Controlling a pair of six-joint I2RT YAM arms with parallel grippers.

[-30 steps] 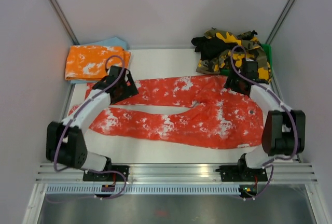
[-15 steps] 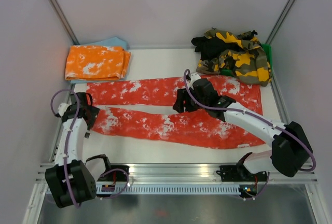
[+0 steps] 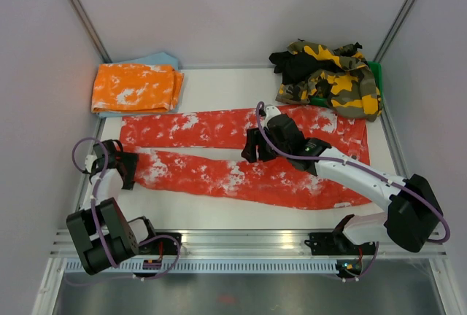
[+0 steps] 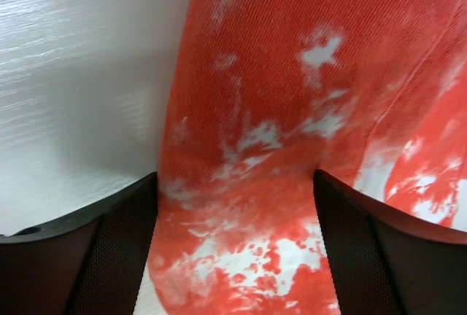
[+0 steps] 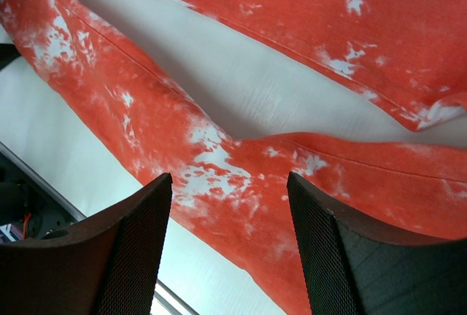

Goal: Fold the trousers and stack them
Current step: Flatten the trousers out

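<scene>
L arm, R arm: white links, black joints, purple cables; claw fingers black, mesh-textured.

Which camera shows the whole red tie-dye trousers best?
The top external view: there the red trousers lie spread flat, both legs visible end to end. Each wrist view shows only a close-up part of the cloth.

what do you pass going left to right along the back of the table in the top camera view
folded orange-and-white trousers → bare strip of table → heap of camouflage and black trousers
</scene>
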